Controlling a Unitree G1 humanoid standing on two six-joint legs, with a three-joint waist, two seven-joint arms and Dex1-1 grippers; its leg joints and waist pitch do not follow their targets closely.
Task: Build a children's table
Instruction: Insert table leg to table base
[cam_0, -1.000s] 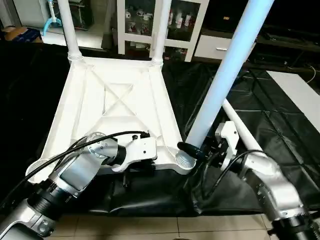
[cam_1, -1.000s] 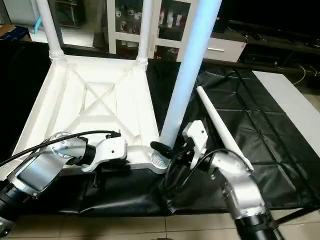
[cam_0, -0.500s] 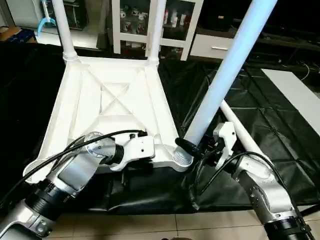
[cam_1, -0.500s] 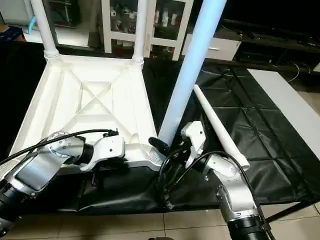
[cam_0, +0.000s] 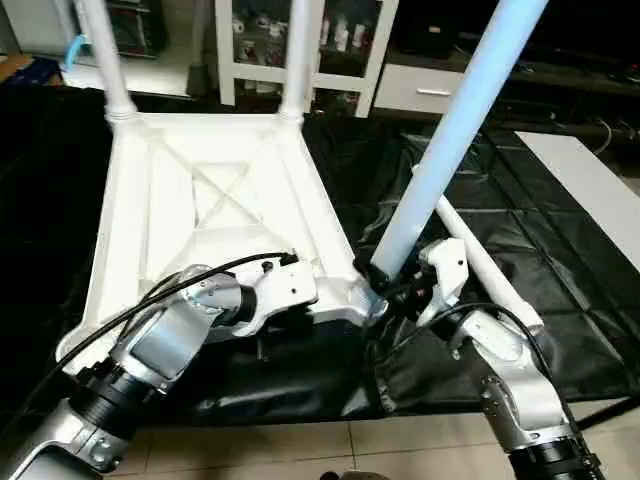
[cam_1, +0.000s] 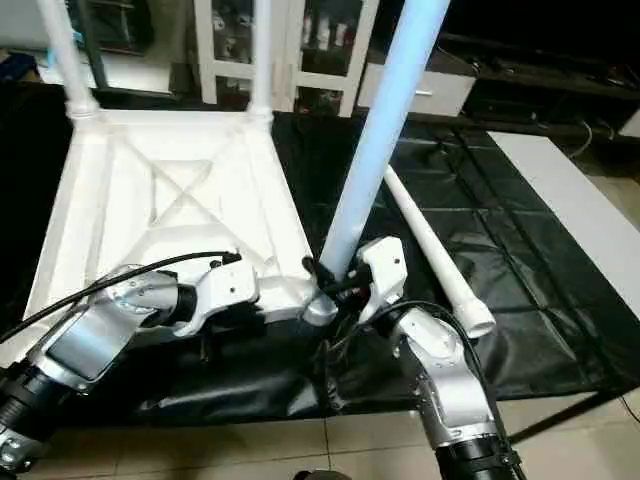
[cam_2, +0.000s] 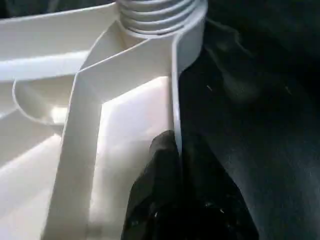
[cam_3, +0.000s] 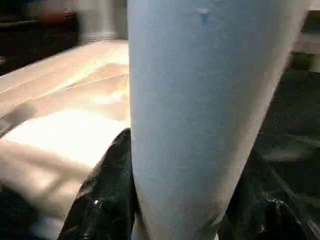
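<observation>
The white tabletop (cam_0: 200, 200) lies upside down on the black cover, X-ribs facing up. Two white legs (cam_0: 105, 60) (cam_0: 295, 55) stand in its far corner sockets. A third leg (cam_0: 450, 130) rises tilted out of the near right socket (cam_0: 360, 302). My right gripper (cam_0: 383, 287) is shut on this leg just above its ribbed foot (cam_2: 155, 10), with its fingers (cam_3: 107, 185) on either side of the tube (cam_3: 200, 100). My left gripper (cam_2: 177, 155) is shut on the tabletop's near rim close to that socket. The fourth leg (cam_0: 485, 265) lies loose on the cover to the right.
The black cover (cam_0: 520, 200) ends at the work surface's near edge, with tiled floor (cam_0: 350, 450) below. A white flat panel (cam_0: 590, 190) lies at the far right. A white shelf unit (cam_0: 375, 40) stands behind the tabletop.
The whole picture has shifted, so the camera moved. Both grippers keep their holds, and the third leg stays tilted in the near right socket.
</observation>
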